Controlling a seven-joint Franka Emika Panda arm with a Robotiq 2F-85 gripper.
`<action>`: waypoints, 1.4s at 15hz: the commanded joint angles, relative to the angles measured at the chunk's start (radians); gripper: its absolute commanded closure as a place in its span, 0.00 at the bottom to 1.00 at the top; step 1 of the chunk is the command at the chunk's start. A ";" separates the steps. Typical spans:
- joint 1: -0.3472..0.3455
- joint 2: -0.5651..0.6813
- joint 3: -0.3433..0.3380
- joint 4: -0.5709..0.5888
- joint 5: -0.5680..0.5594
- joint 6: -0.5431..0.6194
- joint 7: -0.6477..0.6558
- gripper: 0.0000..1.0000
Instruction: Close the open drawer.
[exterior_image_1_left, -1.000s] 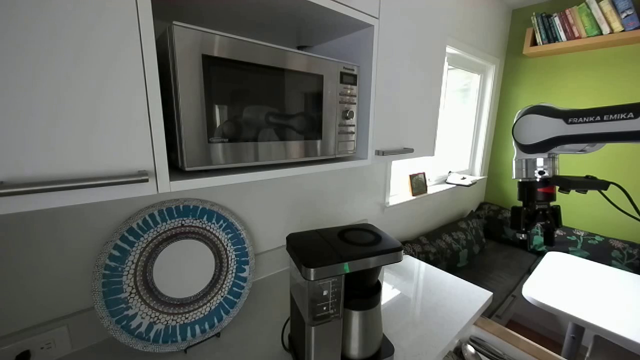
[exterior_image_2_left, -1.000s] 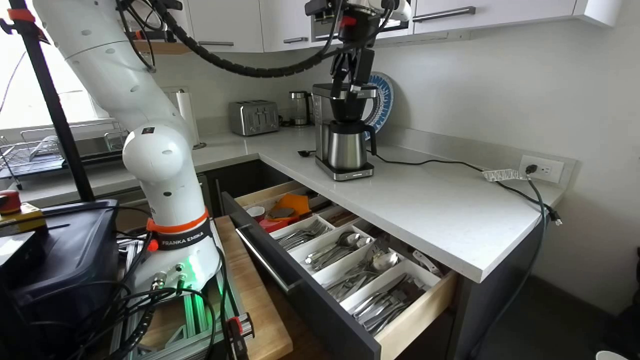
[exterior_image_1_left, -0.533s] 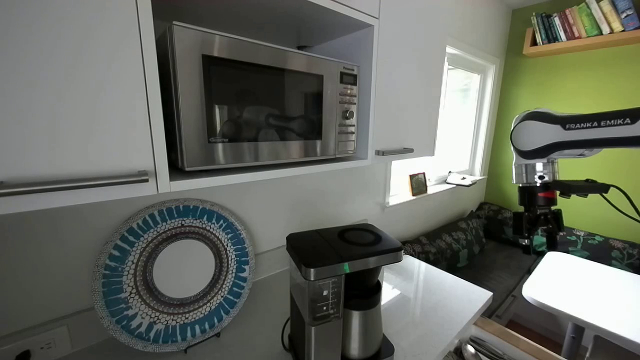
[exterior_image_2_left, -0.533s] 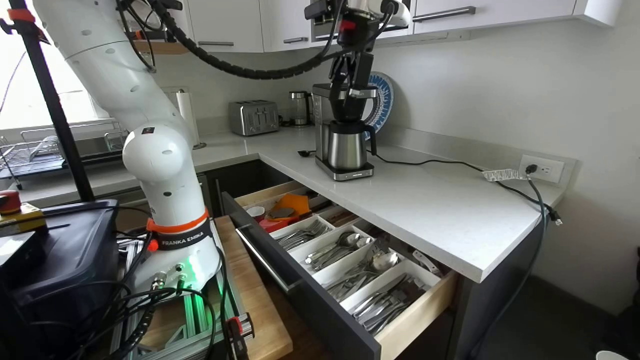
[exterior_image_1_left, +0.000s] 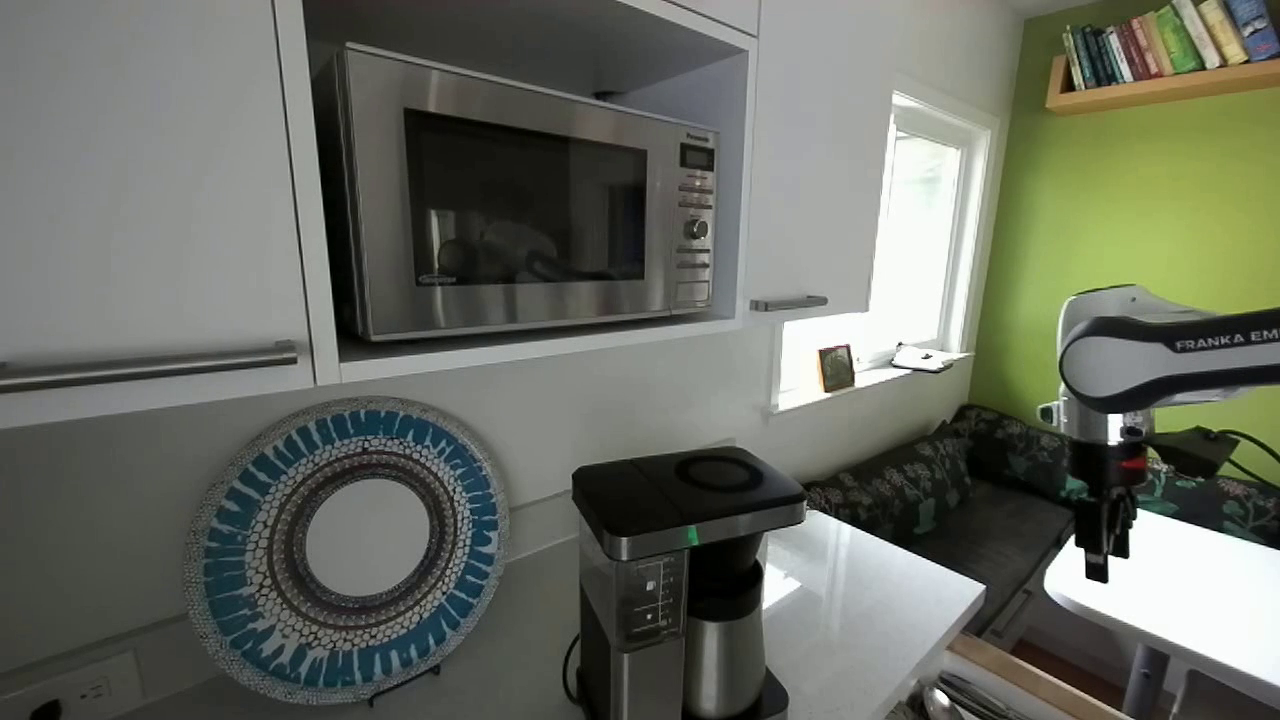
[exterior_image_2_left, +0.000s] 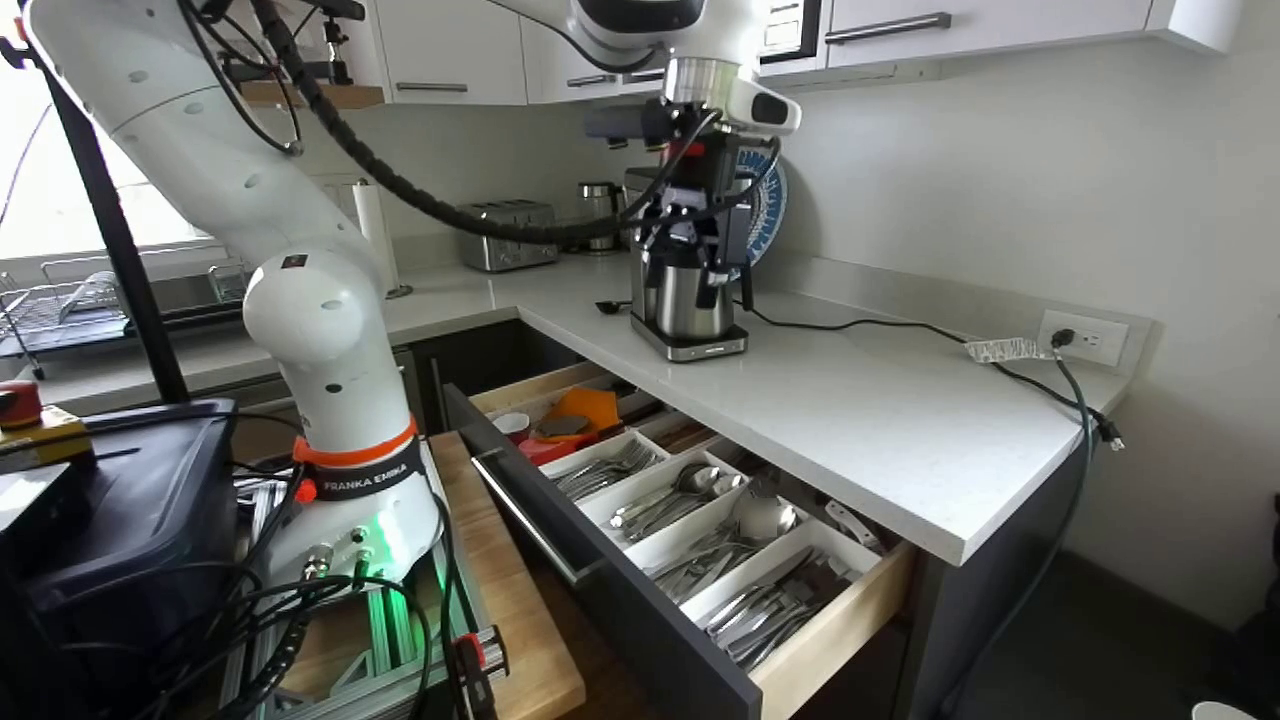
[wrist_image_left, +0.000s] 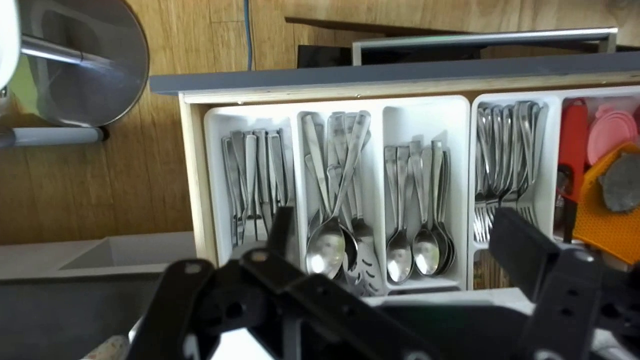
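The drawer stands open in an exterior view, with its dark grey front (exterior_image_2_left: 640, 590) pulled out from under the counter. Its long metal handle (exterior_image_2_left: 535, 525) faces the robot base. White trays of cutlery and an orange utensil (exterior_image_2_left: 585, 408) lie inside. Only its wooden edge (exterior_image_1_left: 1030, 675) and some cutlery show in an exterior view. In the wrist view the drawer front (wrist_image_left: 400, 74) and handle (wrist_image_left: 485, 39) run across the top. My gripper (wrist_image_left: 395, 217) is open and empty. It hangs above the drawer in both exterior views (exterior_image_1_left: 1108, 562) (exterior_image_2_left: 683, 285), apart from it.
A coffee maker (exterior_image_2_left: 690, 345) stands on the white countertop (exterior_image_2_left: 880, 440), behind my gripper in that view. A wooden board (exterior_image_2_left: 515, 590) under the robot base lies close to the drawer front. A white table (exterior_image_1_left: 1190, 590) is beyond the gripper in an exterior view.
My gripper has moved clearly lower, and the wrist has turned, mostly in the last half second. The gripper remains open. The drawer has not moved.
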 joint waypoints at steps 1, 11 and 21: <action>-0.061 0.012 -0.019 -0.087 -0.078 -0.031 0.036 0.00; -0.054 0.020 -0.003 -0.089 -0.096 -0.026 0.033 0.00; -0.115 0.041 -0.087 -0.389 -0.229 0.379 -0.032 0.00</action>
